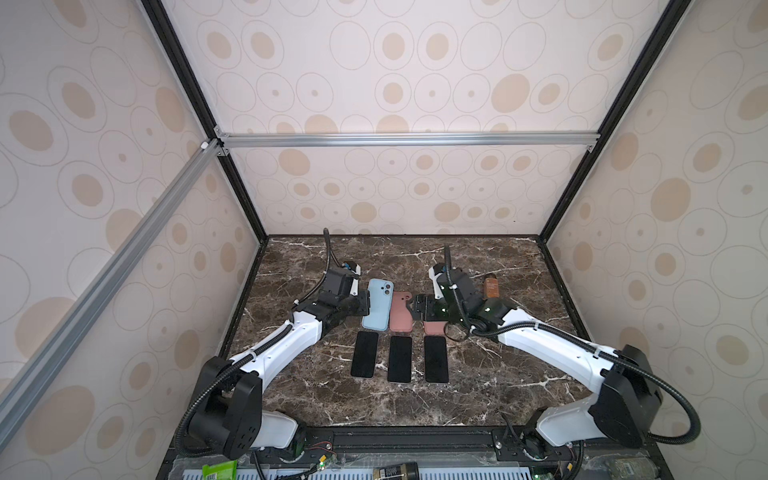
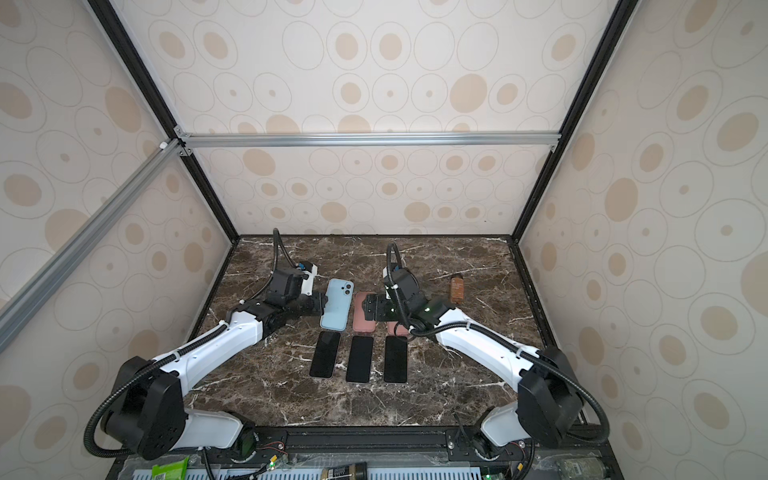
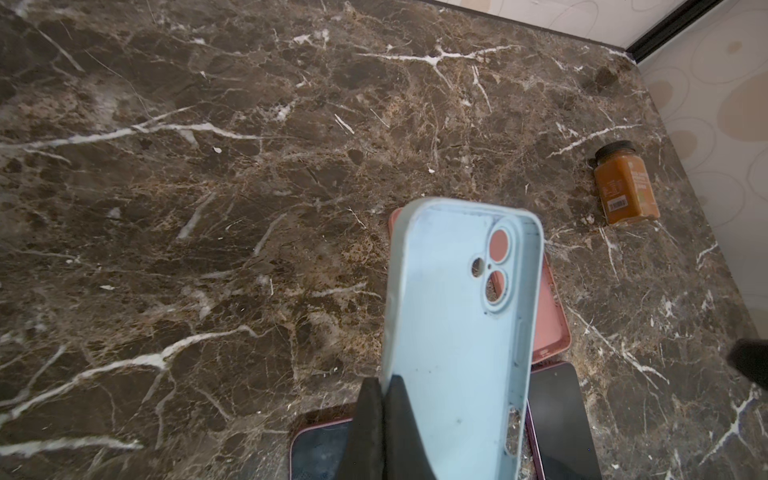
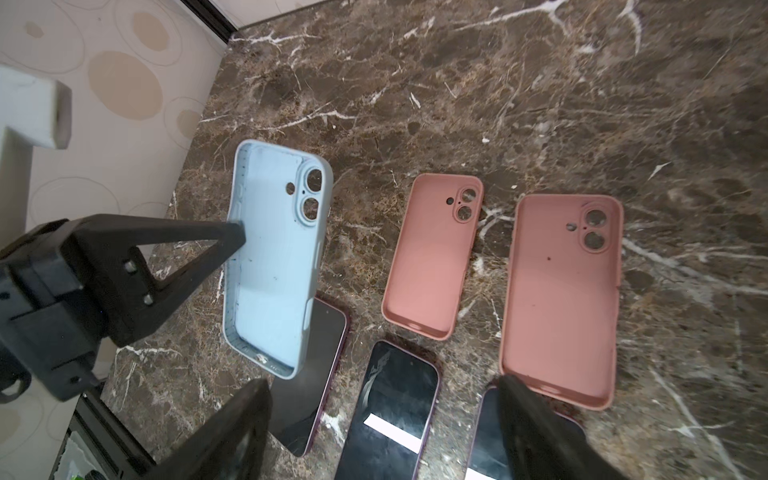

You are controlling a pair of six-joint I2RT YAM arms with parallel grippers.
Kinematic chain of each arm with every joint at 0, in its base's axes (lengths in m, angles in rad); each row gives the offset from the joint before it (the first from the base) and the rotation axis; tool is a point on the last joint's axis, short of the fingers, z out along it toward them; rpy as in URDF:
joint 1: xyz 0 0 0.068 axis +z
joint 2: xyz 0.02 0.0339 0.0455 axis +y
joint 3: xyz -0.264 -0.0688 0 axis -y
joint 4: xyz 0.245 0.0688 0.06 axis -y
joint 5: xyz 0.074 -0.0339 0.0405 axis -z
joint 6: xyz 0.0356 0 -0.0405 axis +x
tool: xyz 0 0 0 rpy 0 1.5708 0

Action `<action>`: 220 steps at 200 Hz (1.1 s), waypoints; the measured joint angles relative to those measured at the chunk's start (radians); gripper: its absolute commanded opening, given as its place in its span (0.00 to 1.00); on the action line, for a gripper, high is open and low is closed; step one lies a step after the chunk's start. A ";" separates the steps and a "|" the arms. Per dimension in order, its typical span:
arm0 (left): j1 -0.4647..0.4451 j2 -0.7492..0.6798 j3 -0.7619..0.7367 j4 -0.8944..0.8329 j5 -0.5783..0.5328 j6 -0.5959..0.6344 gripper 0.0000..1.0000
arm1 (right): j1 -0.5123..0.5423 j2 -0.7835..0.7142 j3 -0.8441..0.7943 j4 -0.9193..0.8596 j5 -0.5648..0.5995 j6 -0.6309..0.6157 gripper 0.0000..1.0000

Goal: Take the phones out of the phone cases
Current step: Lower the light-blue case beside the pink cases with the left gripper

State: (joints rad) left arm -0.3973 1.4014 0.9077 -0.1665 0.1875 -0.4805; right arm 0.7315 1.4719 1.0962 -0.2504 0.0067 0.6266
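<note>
My left arm reaches in low, its tool (image 1: 366,305) pinching one long wall of the empty blue case (image 4: 270,257), which it holds tilted above the desk (image 1: 478,374). The right tool (image 1: 419,308) hangs spread above the pink cases (image 4: 432,253). In both top views that arm hides most of the right-hand one. The phone (image 4: 303,399) lies screen-up on the desk, partly covered by the blue case. The cases are matte and rounded with camera cut-outs, the phone's screen is glossy and dark, and the desk is brown veined marble.

blue case (image 4: 274,257): empty, raised, tilted | phone (image 4: 311,374): screen up, flat, beneath case
</note>
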 measured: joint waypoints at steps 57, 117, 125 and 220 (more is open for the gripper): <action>0.071 0.126 0.009 0.036 0.058 -0.014 0.00 | 0.003 0.196 0.146 0.009 0.003 0.005 0.93; 0.120 0.279 0.085 0.024 0.095 -0.014 0.00 | 0.002 0.356 0.282 0.003 -0.013 -0.005 0.95; 0.123 0.294 0.096 0.019 0.098 -0.014 0.00 | 0.002 0.370 0.294 0.002 -0.015 -0.006 0.95; 0.149 0.433 0.197 0.004 0.119 -0.013 0.00 | -0.022 0.512 0.387 -0.020 -0.062 -0.007 0.95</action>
State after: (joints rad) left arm -0.2485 1.8347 1.1049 -0.1623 0.3065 -0.4934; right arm 0.7094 1.9835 1.4830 -0.2707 -0.0551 0.6193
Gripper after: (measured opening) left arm 0.047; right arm 0.955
